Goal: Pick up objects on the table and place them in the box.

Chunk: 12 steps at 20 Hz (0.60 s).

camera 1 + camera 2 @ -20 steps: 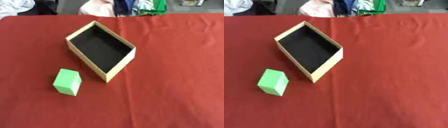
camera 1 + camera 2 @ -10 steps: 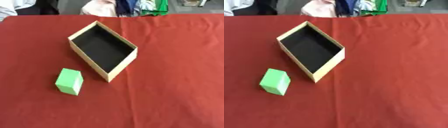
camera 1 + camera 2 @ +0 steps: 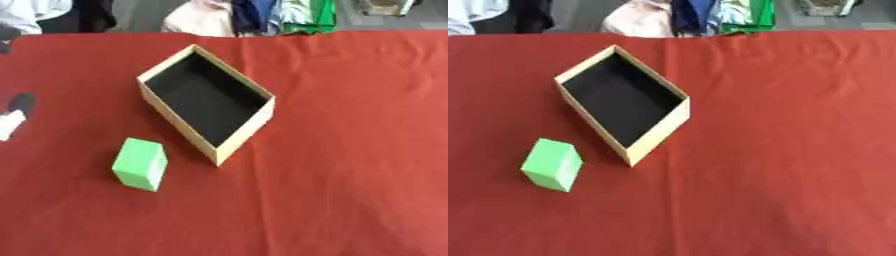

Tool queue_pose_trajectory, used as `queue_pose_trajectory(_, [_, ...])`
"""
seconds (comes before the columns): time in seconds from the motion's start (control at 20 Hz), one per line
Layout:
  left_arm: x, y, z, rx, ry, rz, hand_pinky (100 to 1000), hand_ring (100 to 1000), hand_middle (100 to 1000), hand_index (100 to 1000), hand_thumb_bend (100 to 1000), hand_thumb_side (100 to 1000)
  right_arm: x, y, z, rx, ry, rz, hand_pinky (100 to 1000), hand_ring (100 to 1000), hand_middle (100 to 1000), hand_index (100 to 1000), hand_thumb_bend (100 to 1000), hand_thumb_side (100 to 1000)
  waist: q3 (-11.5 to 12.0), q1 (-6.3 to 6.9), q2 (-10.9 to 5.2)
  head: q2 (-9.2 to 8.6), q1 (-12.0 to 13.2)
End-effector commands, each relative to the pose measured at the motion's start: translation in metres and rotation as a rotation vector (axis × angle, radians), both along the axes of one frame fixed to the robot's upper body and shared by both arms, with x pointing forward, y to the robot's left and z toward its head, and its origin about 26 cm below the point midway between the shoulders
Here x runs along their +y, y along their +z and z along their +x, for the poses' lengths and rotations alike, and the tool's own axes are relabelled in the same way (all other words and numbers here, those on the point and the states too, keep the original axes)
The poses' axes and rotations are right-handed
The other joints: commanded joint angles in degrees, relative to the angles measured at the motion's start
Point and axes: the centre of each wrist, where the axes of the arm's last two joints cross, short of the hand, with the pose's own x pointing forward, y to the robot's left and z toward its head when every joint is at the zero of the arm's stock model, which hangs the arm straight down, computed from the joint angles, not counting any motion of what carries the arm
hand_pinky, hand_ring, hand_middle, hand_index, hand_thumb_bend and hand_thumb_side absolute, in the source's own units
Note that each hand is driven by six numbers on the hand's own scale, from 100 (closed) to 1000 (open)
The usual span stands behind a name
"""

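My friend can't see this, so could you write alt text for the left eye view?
An open, empty box sits askew on a red tablecloth, with a green block lying apart at its lower left. Something black and white shows at the left edge.

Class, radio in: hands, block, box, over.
Left hand just showing at left edge, fingers unclear; right not in view. Green block on cloth, left of empty box. Nothing between them.

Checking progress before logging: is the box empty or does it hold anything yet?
Empty: the box shows only its bare black floor, and the green block sits outside on the red cloth.
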Motion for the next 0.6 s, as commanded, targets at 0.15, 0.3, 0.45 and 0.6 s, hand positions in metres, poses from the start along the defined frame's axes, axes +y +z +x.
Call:
queue_pose_trajectory(0.15, [-0.007,0.016,-0.003,0.099,-0.021,0.182,830,820,845,948,504,414,0.001,0.011,-0.005,-0.030,0.002,-0.036,773,735,757,750,100,100,-0.2,0.88,-1.88,0.09,0.6])
queue_pose_trajectory(0.3, [-0.012,0.018,-0.002,0.134,-0.042,0.244,838,830,850,953,590,502,0.002,0.011,-0.005,-0.027,0.005,-0.038,774,735,757,750,100,100,-0.3,0.87,-1.88,0.12,0.8])
queue_pose_trajectory(0.45, [-0.017,0.021,-0.001,0.142,-0.056,0.281,841,835,843,954,712,589,0.002,0.011,-0.005,-0.025,0.009,-0.039,773,732,757,750,100,100,-0.4,0.88,-1.93,0.20,1.0])
queue_pose_trajectory(0.6, [-0.023,0.022,0.001,0.149,-0.069,0.301,842,834,839,960,742,612,0.003,0.010,-0.005,-0.022,0.012,-0.038,773,731,757,750,100,100,-0.5,0.93,-2.01,0.20,1.3])
